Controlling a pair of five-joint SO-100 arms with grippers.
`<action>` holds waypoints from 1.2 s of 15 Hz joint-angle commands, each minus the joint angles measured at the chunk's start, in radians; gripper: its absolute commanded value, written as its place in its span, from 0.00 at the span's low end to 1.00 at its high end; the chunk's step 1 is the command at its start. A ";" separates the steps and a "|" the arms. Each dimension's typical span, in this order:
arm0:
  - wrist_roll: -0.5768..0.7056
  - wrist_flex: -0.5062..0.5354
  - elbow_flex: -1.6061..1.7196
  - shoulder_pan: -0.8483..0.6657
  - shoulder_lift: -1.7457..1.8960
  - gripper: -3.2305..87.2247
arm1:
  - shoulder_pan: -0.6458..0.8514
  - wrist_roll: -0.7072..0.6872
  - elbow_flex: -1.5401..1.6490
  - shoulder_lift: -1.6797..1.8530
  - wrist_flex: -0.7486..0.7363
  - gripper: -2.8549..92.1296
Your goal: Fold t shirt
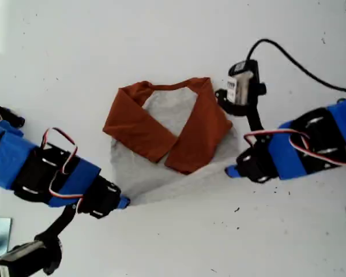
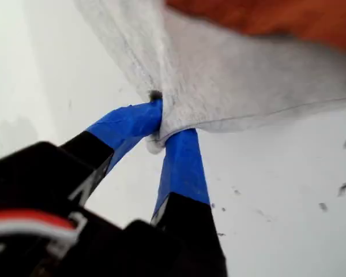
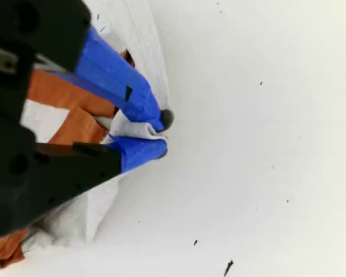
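The t shirt (image 1: 161,138) lies mid-tabletop (image 1: 75,46), orange sleeves crossed over its grey body. My first gripper (image 2: 161,124) and my second gripper (image 3: 153,135) each have jaws clenched on a corner of its grey hem.

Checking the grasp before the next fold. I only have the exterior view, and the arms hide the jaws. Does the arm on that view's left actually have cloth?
Observer: Yes. My first gripper is shut on the grey hem corner of the t shirt, with cloth between both blue fingertips.
Operator: And the other arm?
Observer: My second gripper is shut on grey fabric too, with a small bunch pinched between its tips.
Operator: Any sleeve caught in it?
Observer: Not that the second wrist view shows. The orange sleeves lie behind the jaws, and only grey cloth is in the pinch.
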 commanded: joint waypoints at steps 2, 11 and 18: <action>0.094 0.233 0.083 -0.506 0.391 0.11 | 0.466 -0.152 0.121 0.268 -0.215 0.34; 0.087 -0.055 1.187 -0.657 1.508 0.20 | 0.492 0.031 0.907 1.382 0.281 0.38; 0.040 0.002 1.572 -0.325 1.985 0.13 | 0.396 0.153 1.134 1.379 0.224 0.07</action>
